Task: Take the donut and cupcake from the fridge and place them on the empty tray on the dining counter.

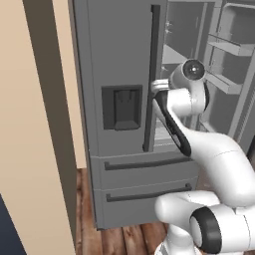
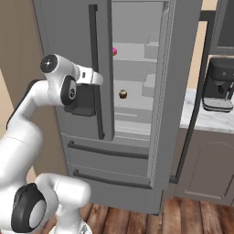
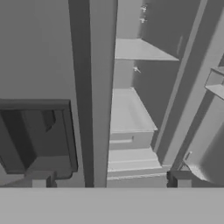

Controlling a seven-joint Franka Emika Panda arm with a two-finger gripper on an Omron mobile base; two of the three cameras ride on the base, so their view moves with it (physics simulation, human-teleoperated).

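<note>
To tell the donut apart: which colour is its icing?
Bright pink; the donut shows best in the right base view, on an upper fridge shelf.

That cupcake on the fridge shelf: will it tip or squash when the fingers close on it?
The cupcake looks small and squat on its shelf, so probably light and easy to knock over. Its pale top seems soft; gripping the dark base is likely safer. The gripper is open, short of the fridge interior.

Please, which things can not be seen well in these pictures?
- Donut, right base view: a small pink sliver, the rest hidden behind the closed fridge door edge.
- Cupcake, right base view: too small for detail.
- Gripper, hand view: only the fingertips and a pale strip of the hand show.
</note>
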